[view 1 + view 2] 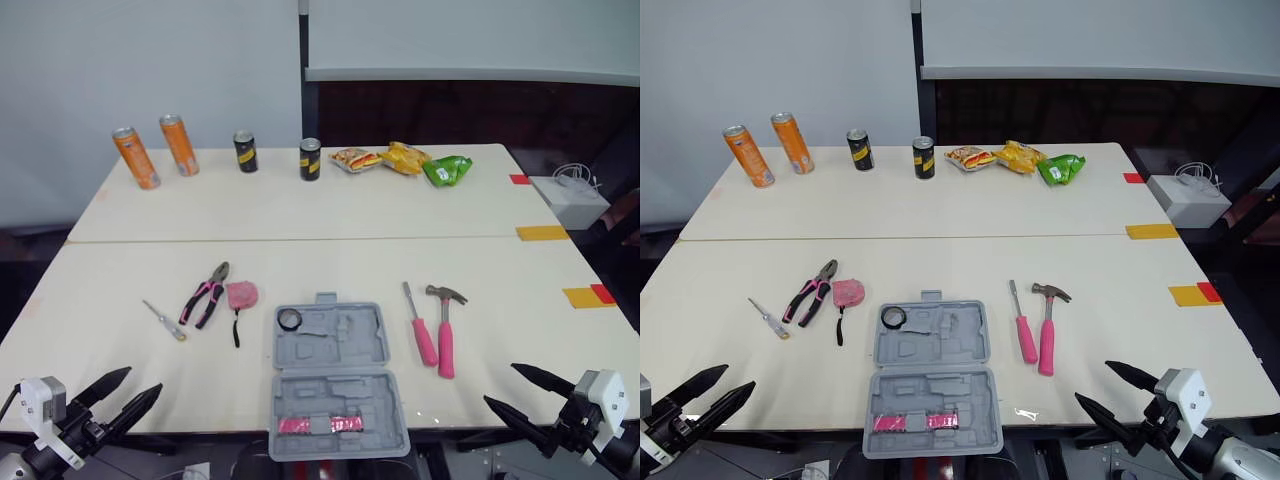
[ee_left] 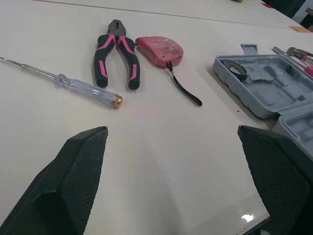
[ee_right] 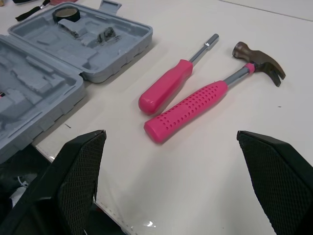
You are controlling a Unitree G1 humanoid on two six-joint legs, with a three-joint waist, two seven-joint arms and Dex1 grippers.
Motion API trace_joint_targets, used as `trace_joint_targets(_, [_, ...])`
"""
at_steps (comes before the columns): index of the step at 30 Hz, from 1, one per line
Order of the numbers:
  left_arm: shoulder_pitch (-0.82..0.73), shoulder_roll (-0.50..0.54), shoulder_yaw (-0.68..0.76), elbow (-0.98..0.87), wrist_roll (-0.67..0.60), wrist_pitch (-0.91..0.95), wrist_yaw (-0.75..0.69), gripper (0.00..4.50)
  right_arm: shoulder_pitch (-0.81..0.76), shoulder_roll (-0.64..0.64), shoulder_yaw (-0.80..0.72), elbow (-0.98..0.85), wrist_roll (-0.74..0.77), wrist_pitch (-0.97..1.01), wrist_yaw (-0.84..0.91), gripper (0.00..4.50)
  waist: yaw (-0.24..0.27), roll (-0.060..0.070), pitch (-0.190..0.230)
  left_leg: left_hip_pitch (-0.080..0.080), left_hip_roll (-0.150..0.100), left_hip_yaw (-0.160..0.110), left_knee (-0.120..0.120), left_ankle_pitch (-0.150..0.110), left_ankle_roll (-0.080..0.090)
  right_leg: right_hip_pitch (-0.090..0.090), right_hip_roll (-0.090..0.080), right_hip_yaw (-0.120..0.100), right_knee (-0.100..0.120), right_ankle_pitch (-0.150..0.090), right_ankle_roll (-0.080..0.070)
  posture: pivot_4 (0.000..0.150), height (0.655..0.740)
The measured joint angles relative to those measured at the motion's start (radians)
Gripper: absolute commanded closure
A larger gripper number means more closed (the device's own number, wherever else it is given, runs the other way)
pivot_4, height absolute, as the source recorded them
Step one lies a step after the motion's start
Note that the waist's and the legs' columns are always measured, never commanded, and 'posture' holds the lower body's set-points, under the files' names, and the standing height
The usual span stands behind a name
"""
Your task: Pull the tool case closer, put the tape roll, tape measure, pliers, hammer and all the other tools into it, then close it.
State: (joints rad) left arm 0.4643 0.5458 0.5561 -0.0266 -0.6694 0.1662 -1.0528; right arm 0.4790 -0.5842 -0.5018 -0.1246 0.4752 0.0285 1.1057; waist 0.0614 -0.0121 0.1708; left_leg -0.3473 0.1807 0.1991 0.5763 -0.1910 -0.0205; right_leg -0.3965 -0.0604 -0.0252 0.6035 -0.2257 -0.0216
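Note:
The grey tool case [image 1: 335,380] lies open at the table's front edge, between my two arms. A black tape roll [image 1: 289,319] sits in its far half, and a pink strip [image 1: 320,425] lies in the near half. Left of the case are the pink tape measure [image 1: 241,294], the pink-handled pliers [image 1: 205,295] and a clear screwdriver [image 1: 164,320]. To its right lie a pink screwdriver [image 1: 422,328] and the pink-handled hammer [image 1: 446,335]. My left gripper [image 1: 143,380] is open at the front left, empty. My right gripper [image 1: 501,384] is open at the front right, near the hammer handle [image 3: 188,110].
On the far table stand two orange cans [image 1: 136,158], two black cans [image 1: 246,152] and several snack bags [image 1: 405,158]. A white box [image 1: 570,200] sits off the right edge. Yellow and red tape marks [image 1: 588,296] lie on the right side.

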Motion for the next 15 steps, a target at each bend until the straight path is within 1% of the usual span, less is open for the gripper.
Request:
trace_joint_targets(8, [-0.042, 0.001, -0.012, -0.047, -0.004, 0.035, 0.024, 0.0, -0.065, 0.0, 0.025, 0.035, 0.015, -0.018, 0.002, 0.06, 0.004, 0.0, 0.0, -0.001, -0.001, 0.0, -0.002, -0.002, 0.0, 0.0, -0.001, -0.001, -0.001, -0.001, 0.001, 0.15, 0.74])
trace_joint_targets(13, [-0.077, 0.002, -0.018, -0.114, -0.019, 0.08, 0.061, 0.0, -0.126, -0.009, 0.052, -0.012, 0.054, 0.032, -0.011, 0.06, 0.003, 0.002, -0.001, -0.001, -0.001, 0.0, -0.002, -0.002, 0.0, 0.001, -0.001, -0.001, 0.0, 0.001, -0.002, 0.15, 0.74])
trace_joint_targets(15, [-0.091, 0.002, -0.027, -0.138, -0.019, 0.098, 0.079, 0.0, -0.154, -0.021, 0.065, -0.05, 0.074, 0.066, -0.017, 0.06, 0.003, 0.002, -0.001, 0.0, -0.001, 0.0, -0.002, -0.002, 0.0, 0.001, -0.001, -0.002, 0.0, 0.003, -0.005, 0.15, 0.74])
